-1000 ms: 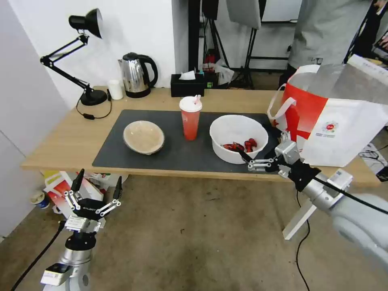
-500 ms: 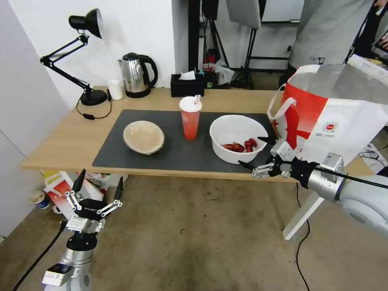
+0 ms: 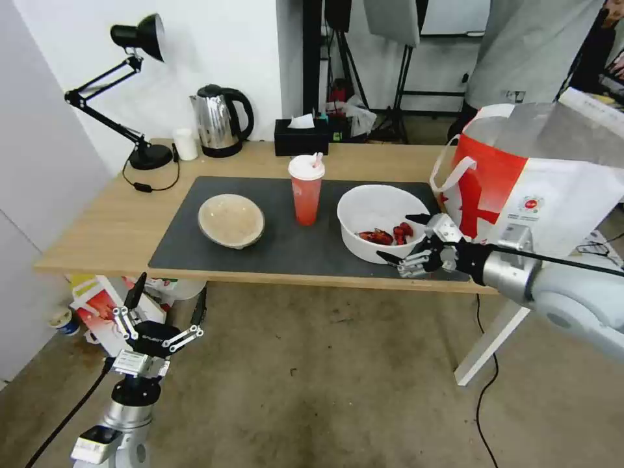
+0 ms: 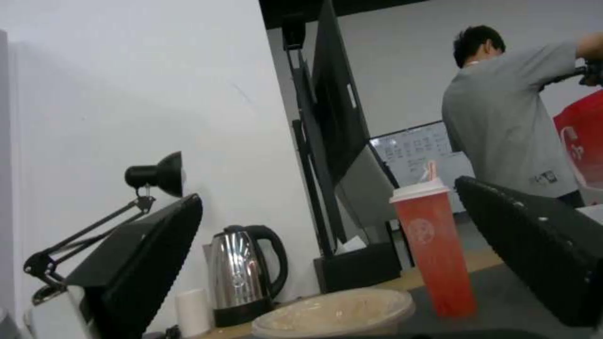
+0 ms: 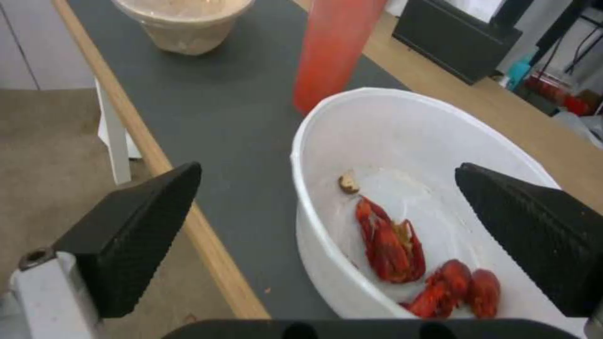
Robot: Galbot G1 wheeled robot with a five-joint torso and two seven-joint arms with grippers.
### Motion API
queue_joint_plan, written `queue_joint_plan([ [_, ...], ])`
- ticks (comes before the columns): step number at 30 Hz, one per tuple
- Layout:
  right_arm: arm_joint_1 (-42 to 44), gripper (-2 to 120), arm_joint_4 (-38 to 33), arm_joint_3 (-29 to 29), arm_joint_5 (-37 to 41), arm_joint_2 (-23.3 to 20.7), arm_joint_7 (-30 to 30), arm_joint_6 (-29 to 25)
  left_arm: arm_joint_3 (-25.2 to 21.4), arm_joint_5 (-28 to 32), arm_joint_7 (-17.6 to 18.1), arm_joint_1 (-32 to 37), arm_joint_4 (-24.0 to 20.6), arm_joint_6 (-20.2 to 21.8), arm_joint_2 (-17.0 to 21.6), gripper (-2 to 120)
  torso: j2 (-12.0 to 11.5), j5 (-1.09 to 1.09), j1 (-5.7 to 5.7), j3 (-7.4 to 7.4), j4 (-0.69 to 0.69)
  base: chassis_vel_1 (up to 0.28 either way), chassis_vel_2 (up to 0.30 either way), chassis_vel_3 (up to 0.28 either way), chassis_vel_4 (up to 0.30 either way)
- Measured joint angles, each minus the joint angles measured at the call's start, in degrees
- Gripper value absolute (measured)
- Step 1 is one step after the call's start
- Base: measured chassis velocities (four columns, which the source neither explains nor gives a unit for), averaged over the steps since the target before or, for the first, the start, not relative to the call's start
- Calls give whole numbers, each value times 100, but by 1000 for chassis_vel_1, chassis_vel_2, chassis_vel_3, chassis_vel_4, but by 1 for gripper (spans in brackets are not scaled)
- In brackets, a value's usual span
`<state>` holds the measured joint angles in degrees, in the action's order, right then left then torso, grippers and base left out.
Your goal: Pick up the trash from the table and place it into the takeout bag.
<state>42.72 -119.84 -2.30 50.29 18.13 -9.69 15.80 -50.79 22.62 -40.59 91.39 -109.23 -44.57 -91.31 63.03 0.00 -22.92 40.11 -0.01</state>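
Head view, right gripper (image 3: 402, 239): it is at the near right side of the white bowl (image 3: 382, 222), jaws spread wide and holding nothing; one finger is above the rim, the other outside the wall near the table (image 3: 117, 221) edge.
Head view, trash: the white bowl, the red cup (image 3: 306, 190) and the beige bowl (image 3: 231, 220) all stand on the grey mat (image 3: 286, 244), apart from each other.
Head view, bag (image 3: 539, 188): it stands open at the right end of the table, just beside the white bowl.
Head view, left gripper (image 3: 166, 307): it is parked low in front of the table, fingers spread, empty.
Left wrist view: the beige bowl (image 4: 333, 313) and the red cup (image 4: 433, 249) appear between the open fingers, but far off.
Right wrist view: the rim of the white bowl (image 5: 402, 169) lies between the two open fingers (image 5: 135, 230); red scraps (image 5: 389, 245) lie at the bottom.
Risk, my judgement: the wall looks thin, so a pinch on one side may bend it or tilt the bowl, and the scraps may spill on the mat.
Risk, second: a push from the outer finger may slide the bowl toward the cup.
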Motion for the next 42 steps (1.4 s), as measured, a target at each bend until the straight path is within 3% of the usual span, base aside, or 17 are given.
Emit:
queue_joint_plan([
  [9,-1478,100,314,-1092,244,160,-65,189,-20,2,-19,28,2,-41,-1,100,0,-1,0,0,1,0,0,0,0],
  [15,-1575,95,393,-1315,242,252,-64,248,-68,13,-19,28,0,-49,-1,100,0,-1,0,0,1,0,0,0,0],
  [20,-1663,100,494,-1629,224,280,-72,362,-70,14,-20,21,30,-68,-1,100,0,-1,0,0,1,0,0,0,0],
  [42,-2201,100,1102,-2486,52,691,-141,551,-133,20,-18,-52,176,-113,-2,100,0,-1,1,-1,1,0,0,0,0],
])
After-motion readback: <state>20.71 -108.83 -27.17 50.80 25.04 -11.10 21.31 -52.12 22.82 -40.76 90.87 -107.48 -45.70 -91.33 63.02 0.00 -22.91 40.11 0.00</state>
